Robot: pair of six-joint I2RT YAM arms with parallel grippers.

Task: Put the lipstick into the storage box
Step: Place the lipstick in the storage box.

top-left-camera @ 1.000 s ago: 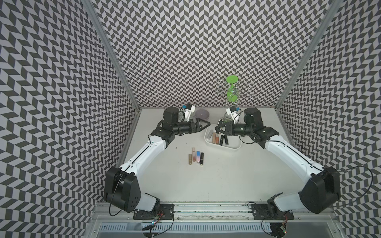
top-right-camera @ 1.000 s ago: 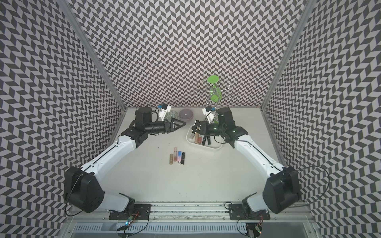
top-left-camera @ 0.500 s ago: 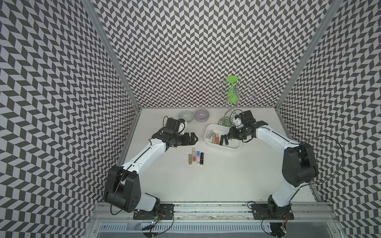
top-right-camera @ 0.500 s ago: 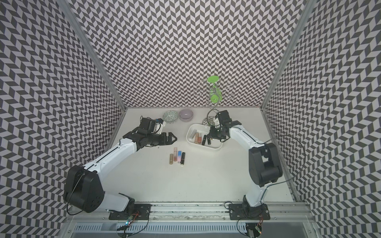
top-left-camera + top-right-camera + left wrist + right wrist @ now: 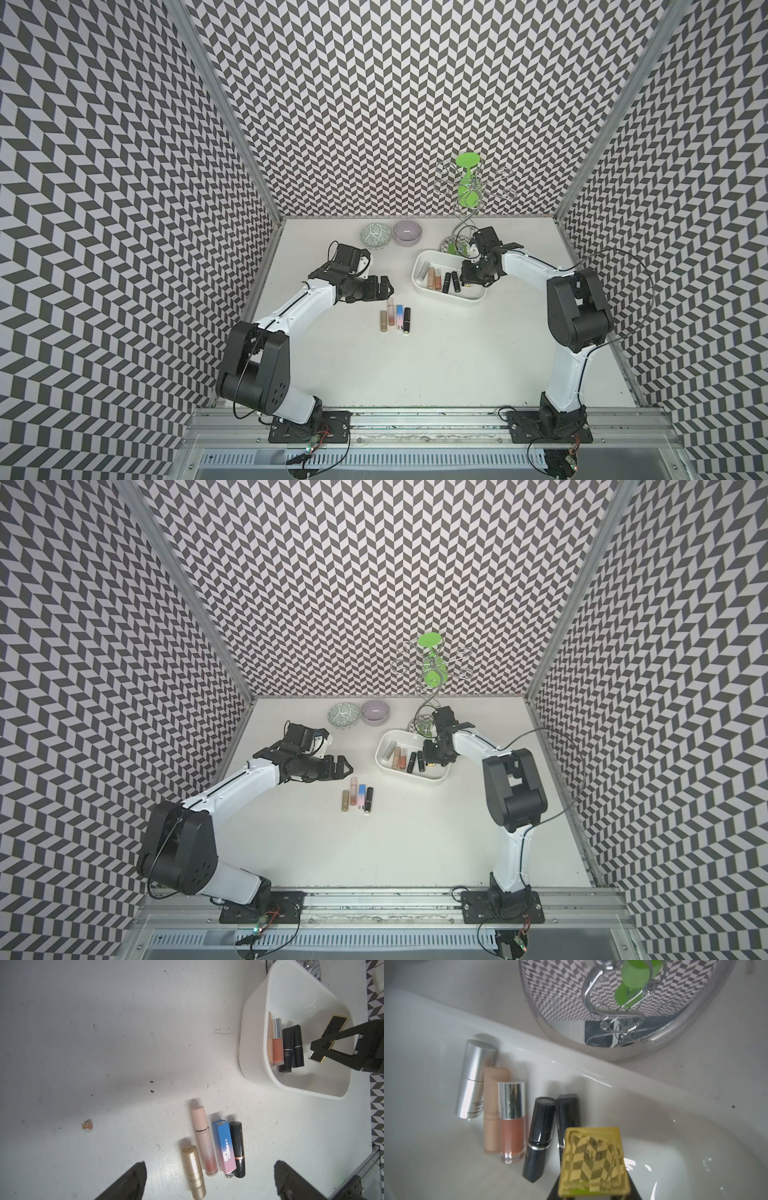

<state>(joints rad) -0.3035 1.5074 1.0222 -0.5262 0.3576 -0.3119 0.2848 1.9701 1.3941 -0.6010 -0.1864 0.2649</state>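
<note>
Inside the storage box (image 5: 252, 1053): five items lying side by side – silver tube (image 5: 475, 1078), beige tube (image 5: 492, 1126), peach gloss (image 5: 512, 1122), round black lipstick (image 5: 539, 1138), angular black lipstick (image 5: 568, 1113). Right jaws clenched on a sixth, the black-and-gold square lipstick (image 5: 335, 1024), tilted, within the box walls beside the black pair; contact with box floor unclear. On the surface (image 5: 104, 1043): four in one row – gold tube (image 5: 194, 1172), pink tube (image 5: 202, 1138), blue-pink tube (image 5: 224, 1147), black tube (image 5: 238, 1149). Left jaws spread wide, empty, just beside that row. Two bowls at back: green-patterned bowl (image 5: 375, 236), lilac bowl (image 5: 407, 233).

Bright even light, soft shadows; glare in the storage box (image 5: 425, 1028), foreground blurred.
</note>
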